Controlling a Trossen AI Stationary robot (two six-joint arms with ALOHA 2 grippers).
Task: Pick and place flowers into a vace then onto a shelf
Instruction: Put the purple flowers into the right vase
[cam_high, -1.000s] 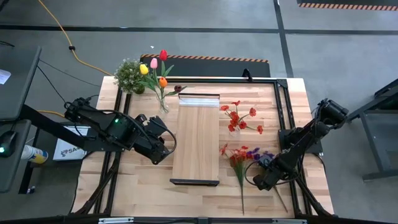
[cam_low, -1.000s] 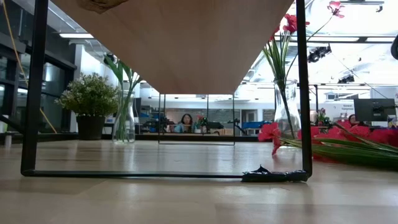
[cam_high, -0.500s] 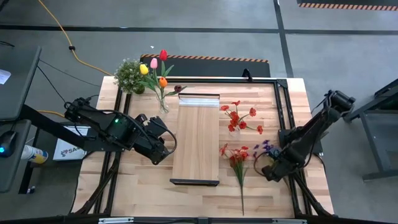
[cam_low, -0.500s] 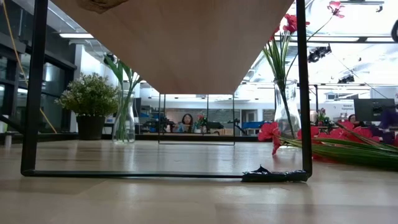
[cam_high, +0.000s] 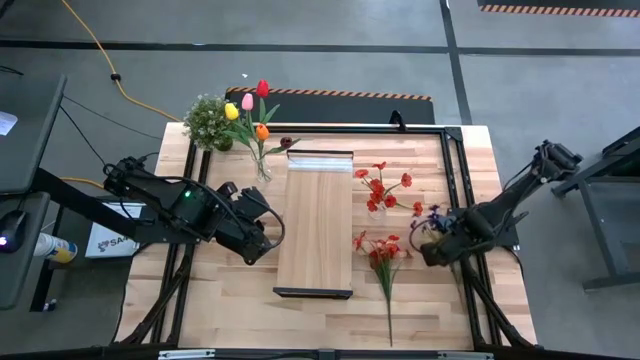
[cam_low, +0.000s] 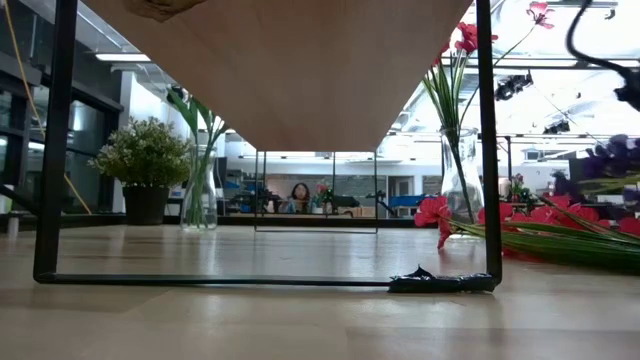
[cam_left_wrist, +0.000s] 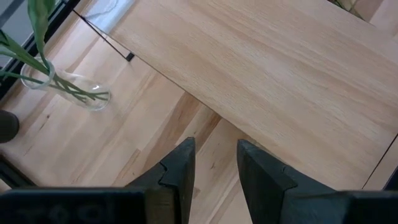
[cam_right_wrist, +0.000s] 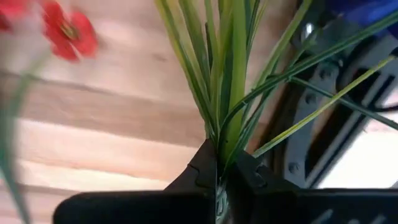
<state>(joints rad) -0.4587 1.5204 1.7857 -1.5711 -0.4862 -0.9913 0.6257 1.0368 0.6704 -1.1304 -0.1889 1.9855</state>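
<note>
**Right gripper clamped on purple sprig, left parked by shelf**

Your right gripper (cam_high: 432, 250) is over the right side of the table (cam_high: 230, 300), just inside the black frame rail (cam_high: 462, 180). Its jaws are fully closed on a bunch of green stems (cam_right_wrist: 227, 93); the wrist view shows the stems pinched between the two fingers (cam_right_wrist: 202, 171). The purple cluster (cam_high: 432, 214) sits at the far end of that bunch, lifted off the wood; in the low view it shows at the right edge, above the lying flowers.

Your left gripper (cam_high: 262, 243) hangs just left of the shelf (cam_high: 315, 225), about mid-length. Its jaws are partly apart and hold nothing; the wrist view shows bare wood in the gap between the fingers (cam_left_wrist: 180, 165).

The shelf lies lengthwise in the table's middle, pale strip at the far end, dark edge at the near end.

Flowers:
- Tulips (cam_high: 250, 105) stand in a clear vase (cam_high: 262, 168) at the far left, just left of the shelf's far end.
- Red sprays (cam_high: 385, 190) stand in a second vase, just right of the shelf.
- A red bunch (cam_high: 380, 250) lies flat on the table, near side, between the shelf and your right gripper, stem pointing to the near edge.

A potted plant (cam_high: 208, 122) sits at the far left corner, beside the tulips. A person (cam_low: 298, 195) shows far off in the room behind.
</note>
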